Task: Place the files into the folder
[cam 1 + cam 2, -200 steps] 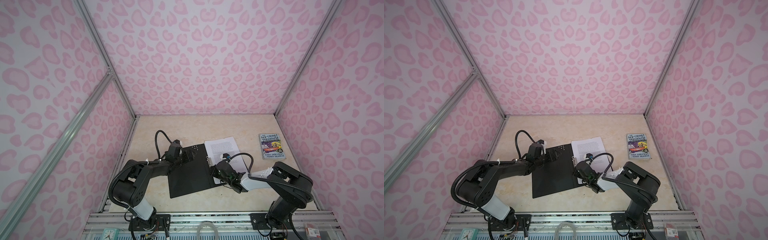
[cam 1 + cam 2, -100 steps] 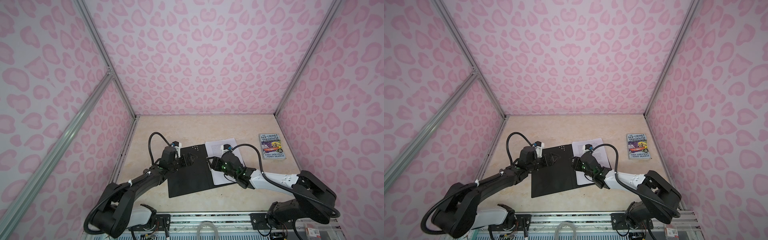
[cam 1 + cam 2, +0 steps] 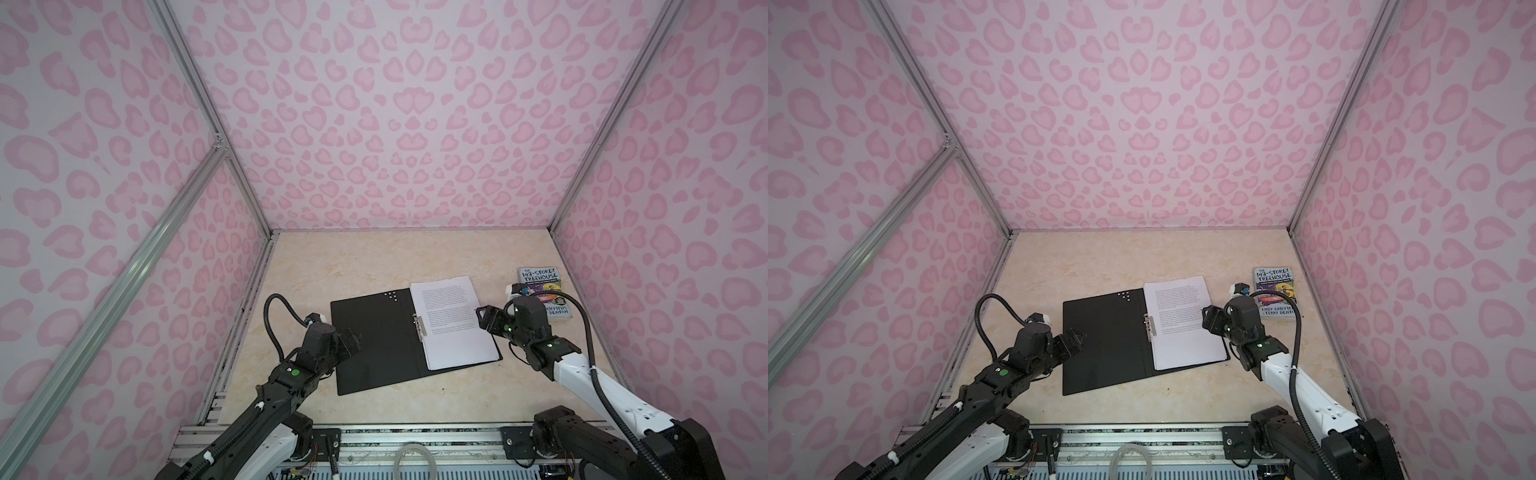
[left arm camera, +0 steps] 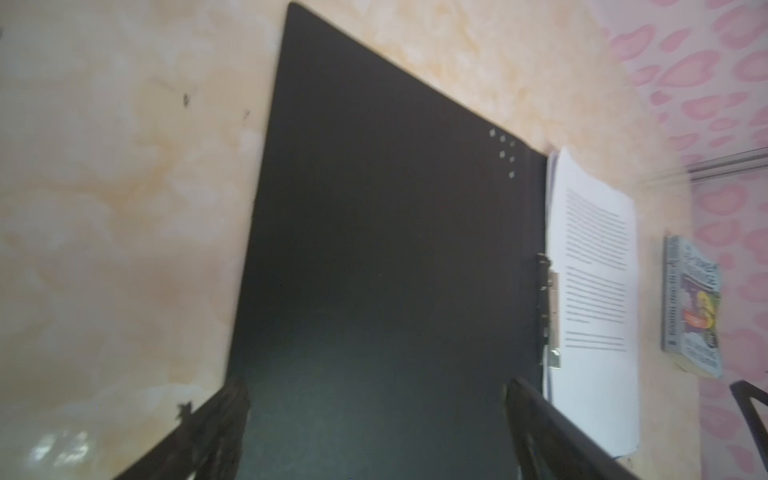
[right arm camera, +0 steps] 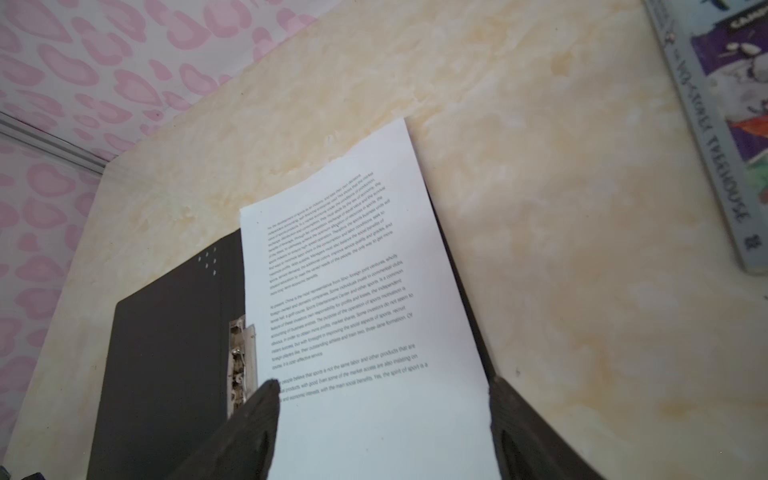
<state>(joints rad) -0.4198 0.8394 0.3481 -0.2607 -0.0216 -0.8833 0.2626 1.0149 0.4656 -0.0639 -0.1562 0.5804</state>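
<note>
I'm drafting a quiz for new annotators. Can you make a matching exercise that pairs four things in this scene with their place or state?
Things:
1. files
2. folder
3. book
4. left gripper

Place or state:
A. jaws apart, at the folder's left edge
B. lying open flat, black inside up
C. closed, colourful cover up, apart from the folder
D. white, resting on the folder's right half

Pairs: 1-D, 2-B, 3-C, 4-A

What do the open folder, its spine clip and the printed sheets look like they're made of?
Folder: thin, flat, matte black inside, probably plastic or coated card; can't tell which.
Spine clip: silvery with bright glints, looks like metal.
Sheets: thin matte white paper, black printed text.
</note>
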